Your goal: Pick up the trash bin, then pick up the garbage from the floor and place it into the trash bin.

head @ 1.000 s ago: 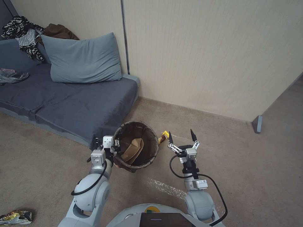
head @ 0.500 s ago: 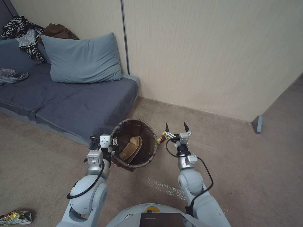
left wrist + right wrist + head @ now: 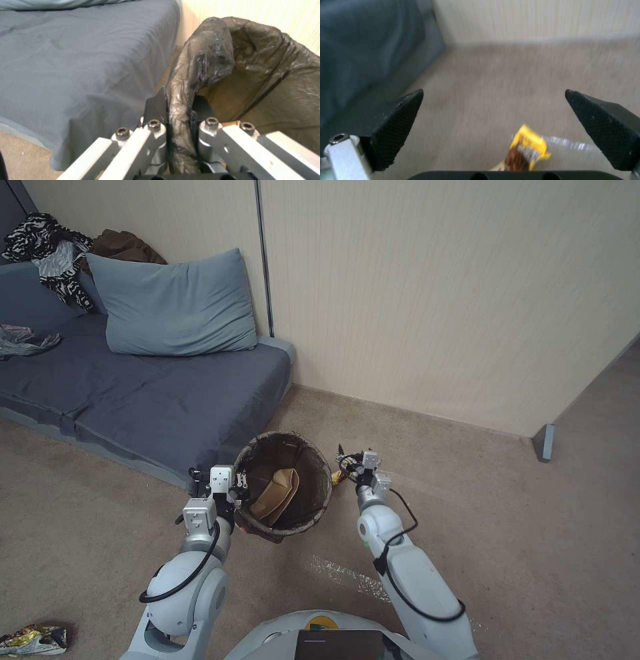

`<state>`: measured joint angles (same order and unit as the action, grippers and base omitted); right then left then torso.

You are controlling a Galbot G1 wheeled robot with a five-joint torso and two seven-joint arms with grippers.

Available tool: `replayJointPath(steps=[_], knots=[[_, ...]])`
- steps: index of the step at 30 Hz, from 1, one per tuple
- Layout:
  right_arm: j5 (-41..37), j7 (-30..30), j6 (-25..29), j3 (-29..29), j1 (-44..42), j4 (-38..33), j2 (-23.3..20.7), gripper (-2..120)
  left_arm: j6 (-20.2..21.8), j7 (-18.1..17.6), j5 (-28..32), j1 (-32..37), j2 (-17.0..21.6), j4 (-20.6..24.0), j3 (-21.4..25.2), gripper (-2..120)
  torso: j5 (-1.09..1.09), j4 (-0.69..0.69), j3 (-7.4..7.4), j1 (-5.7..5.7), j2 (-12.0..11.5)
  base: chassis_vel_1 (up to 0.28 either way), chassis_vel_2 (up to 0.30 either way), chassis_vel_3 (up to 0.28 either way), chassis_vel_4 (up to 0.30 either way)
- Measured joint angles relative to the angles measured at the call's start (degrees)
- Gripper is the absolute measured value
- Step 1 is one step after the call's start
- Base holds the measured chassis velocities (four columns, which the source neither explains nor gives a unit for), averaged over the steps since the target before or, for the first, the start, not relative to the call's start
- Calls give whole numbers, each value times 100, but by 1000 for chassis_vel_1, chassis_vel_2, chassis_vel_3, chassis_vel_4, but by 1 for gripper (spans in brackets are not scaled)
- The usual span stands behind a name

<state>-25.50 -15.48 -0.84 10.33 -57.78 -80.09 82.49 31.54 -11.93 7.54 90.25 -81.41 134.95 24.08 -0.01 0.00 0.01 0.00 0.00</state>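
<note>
1. Trash bin, lined with a dark brown bag, hangs just beside the sofa with the left gripper pinching its near-left rim.
2. Inside the bin a tan paper tray leans against the wall, to the right of the left gripper's fingertips.
3. Left wrist view adds the detail: the two black fingers are pressed together on a fold of the bag liner, one outside the rim and one inside.
4. Right of the bin, the right gripper reaches low toward the carpet, close to the bin's outer wall.
5. Right wrist view shows its fingers spread wide, with a yellow snack wrapper lying on the carpet between them and slightly short of the tips, untouched.
</note>
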Motion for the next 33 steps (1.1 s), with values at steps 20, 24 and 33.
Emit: replayJointPath(steps=[20, 24, 33], knots=[[157, -63, -377, -102, 1016, 2495, 578, 100, -11, 4, -113, 22, -73, -54, -80, 6, 0, 0, 0, 0, 0, 0, 0, 0, 0], [238, 3, -247, -80, 1147, 2781, 681, 100, -21, 6, -130, 41, -78, -57, -76, 6, 0, -1, -1, 0, 0, 0, 0, 0, 0], [241, 155, 35, -32, 1398, 3211, 811, 97, -34, 6, -166, 86, -76, -55, -61, 6, 0, 0, -1, 0, 0, 0, 0, 0, 0]])
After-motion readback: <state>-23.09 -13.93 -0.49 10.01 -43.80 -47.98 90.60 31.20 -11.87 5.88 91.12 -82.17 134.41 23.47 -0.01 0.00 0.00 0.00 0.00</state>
